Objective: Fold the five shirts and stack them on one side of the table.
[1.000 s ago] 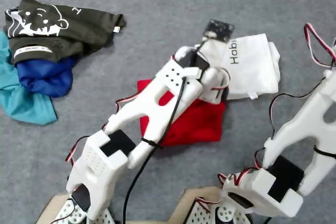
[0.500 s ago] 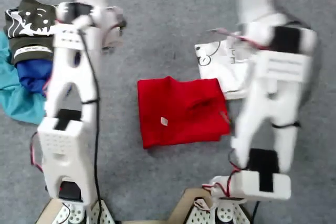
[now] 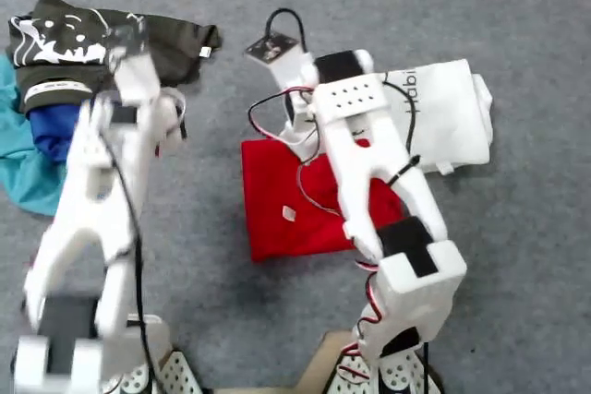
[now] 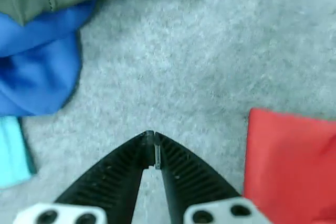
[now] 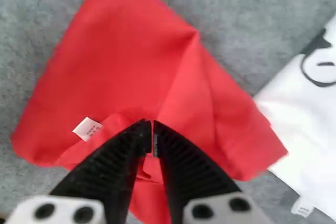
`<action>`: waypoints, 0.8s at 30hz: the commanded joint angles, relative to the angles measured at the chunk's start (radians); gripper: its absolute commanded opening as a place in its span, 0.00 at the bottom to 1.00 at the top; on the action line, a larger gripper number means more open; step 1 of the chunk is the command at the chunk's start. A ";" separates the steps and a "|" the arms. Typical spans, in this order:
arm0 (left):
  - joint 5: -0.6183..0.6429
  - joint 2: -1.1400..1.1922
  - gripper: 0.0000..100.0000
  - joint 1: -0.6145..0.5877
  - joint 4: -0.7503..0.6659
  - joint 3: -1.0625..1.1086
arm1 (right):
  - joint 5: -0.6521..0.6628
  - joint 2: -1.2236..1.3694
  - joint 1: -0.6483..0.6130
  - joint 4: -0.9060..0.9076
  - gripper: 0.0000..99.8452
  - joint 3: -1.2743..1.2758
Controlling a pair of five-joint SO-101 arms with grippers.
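teal shirt [image 3: 26, 177]: at the table's [image 3: 517, 256] left edge, loose, partly under the blue one.
olive shirt [image 3: 102, 39]: far left corner of the table, crumpled, bear print facing up. It lies over the blue shirt's far side.
blue shirt [image 3: 60, 131]: bunched between the olive and the teal, on the left side of the table.
left gripper [image 4: 151, 145]: I read the jaws as closed, tip to tip. It sits over bare table between the blue shirt and the red shirt, touching neither. The olive/blue pile is on its far-left side.
red shirt [image 3: 277, 196]: middle of the table, folded to a rough rectangle, lying flat, small white tag [image 5: 86, 128] facing up.
right gripper [image 5: 152, 132]: jaws closed, tips meeting. It's directly over the red shirt, at a fold ridge, with the tag just beside the tips. I can't tell whether the tips touch the cloth.
white shirt [image 3: 452, 117]: folded, on the right side of the table toward the far edge. Its near-left corner touches the red shirt's far-right corner.
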 commanded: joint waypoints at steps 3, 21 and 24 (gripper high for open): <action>-0.014 -0.163 0.03 0.012 -0.377 0.369 | -0.008 0.056 -0.006 0.003 0.01 0.007; -0.020 0.018 0.03 0.064 -0.439 0.325 | 0.049 0.303 0.341 -0.023 0.01 -0.464; -0.020 0.018 0.03 0.064 -0.439 0.325 | 0.057 0.331 0.339 -0.015 0.01 -0.570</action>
